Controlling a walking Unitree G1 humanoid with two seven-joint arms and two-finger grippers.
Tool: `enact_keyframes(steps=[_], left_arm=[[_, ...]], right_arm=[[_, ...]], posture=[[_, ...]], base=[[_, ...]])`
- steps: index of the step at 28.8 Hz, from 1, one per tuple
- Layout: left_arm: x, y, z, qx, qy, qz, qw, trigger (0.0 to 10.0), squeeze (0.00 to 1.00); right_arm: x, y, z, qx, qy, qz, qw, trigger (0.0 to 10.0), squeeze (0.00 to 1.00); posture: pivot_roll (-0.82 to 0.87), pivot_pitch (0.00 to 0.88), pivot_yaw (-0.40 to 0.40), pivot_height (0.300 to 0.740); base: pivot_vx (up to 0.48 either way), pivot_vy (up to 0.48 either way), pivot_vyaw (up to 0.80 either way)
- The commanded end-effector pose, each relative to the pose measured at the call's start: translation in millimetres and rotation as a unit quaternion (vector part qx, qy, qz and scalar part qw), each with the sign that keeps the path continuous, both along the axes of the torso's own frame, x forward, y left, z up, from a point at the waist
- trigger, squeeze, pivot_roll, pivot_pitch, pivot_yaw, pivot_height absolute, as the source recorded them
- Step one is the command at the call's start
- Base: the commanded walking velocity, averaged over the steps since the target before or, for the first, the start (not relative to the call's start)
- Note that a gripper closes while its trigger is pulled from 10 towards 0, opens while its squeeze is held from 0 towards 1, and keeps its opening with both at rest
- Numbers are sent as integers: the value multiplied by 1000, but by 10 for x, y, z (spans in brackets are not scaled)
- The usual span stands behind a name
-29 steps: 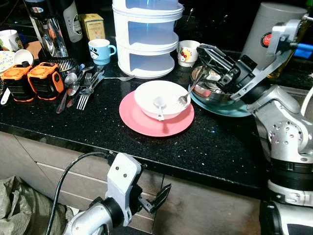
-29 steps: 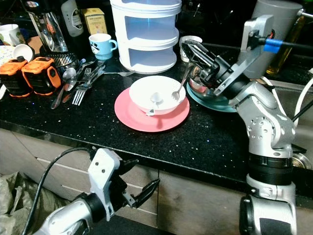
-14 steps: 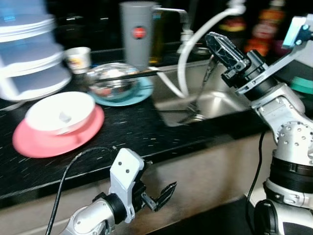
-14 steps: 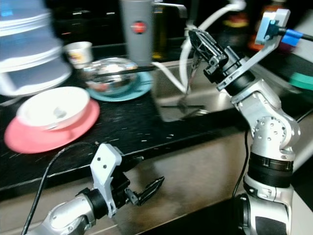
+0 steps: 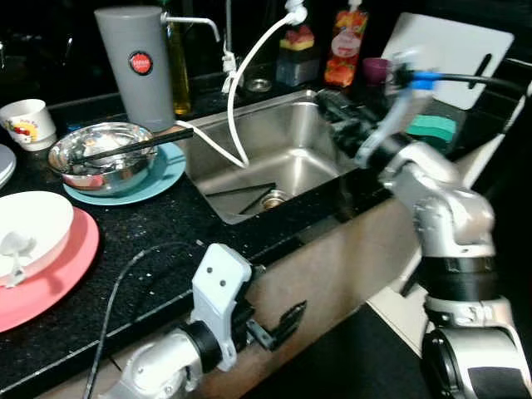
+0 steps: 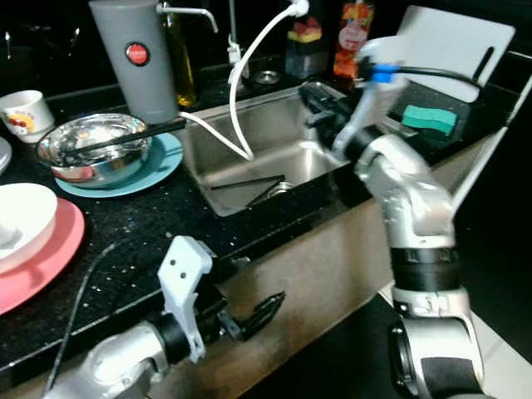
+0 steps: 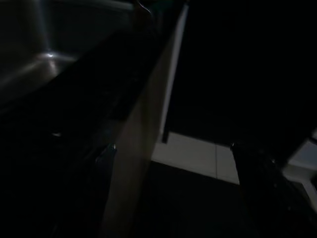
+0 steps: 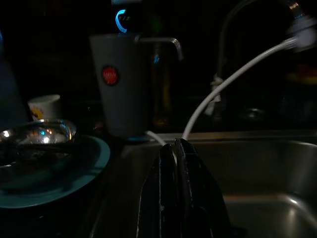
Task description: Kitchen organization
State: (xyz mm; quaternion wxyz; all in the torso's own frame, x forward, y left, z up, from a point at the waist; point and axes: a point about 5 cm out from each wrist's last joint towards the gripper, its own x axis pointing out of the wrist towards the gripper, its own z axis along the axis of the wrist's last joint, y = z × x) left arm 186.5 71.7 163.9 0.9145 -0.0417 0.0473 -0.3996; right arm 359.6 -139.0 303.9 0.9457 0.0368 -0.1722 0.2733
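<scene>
My right gripper (image 5: 331, 106) hangs over the right side of the steel sink (image 5: 287, 145). Its fingers (image 8: 174, 163) are pressed shut, with nothing held between them. Dark utensils (image 5: 243, 192) lie on the sink floor near the drain. At the left edge, a white bowl (image 5: 29, 233) holding a white spoon (image 5: 12, 249) sits on a pink plate (image 5: 54, 278). A steel bowl (image 5: 100, 154) with chopsticks across it rests on a teal plate (image 5: 166, 173). My left gripper (image 5: 281, 322) hangs open just in front of the counter edge.
A grey jug (image 5: 137, 58), a small cup (image 5: 25, 123) and a white hose (image 5: 249, 66) looping into the sink stand behind. Bottles (image 5: 345, 46), a green sponge (image 5: 434, 129) and a white cutting board (image 5: 453, 41) lie to the right. The black counter (image 5: 166, 241) ends just before me.
The whole view has swung right, from the plates to the sink. My right gripper has moved sideways to over the right side of the sink. The left arm stays hanging.
</scene>
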Motion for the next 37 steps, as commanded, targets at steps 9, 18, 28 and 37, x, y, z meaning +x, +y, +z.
enact_keyframes(steps=[9, 18, 28, 37], left_arm=[[-127, -128, 105, -18, 8, 13, 1000, 10000, 0], [-206, -117, 78, -24, 20, 21, 999, 10000, 0], [-172, -77, 56, -18, 19, 35, 999, 10000, 0], [35, 106, 251, -31, -44, 111, 992, 10000, 0]], right_arm=[[293, 122, 147, -73, -48, -102, 991, 10000, 0], [383, 206, 92, -146, -63, -140, 977, 10000, 0], [330, 279, -110, -119, -35, -60, 990, 10000, 0], [123, 204, -1, 80, -28, 64, 994, 10000, 1000]], posture=[[185, 24, -70, 740], [188, 54, -85, 740], [193, 32, -85, 740], [214, 3, -96, 740]], base=[[0, 0, 0], [0, 0, 0], [0, 0, 0], [0, 0, 0]])
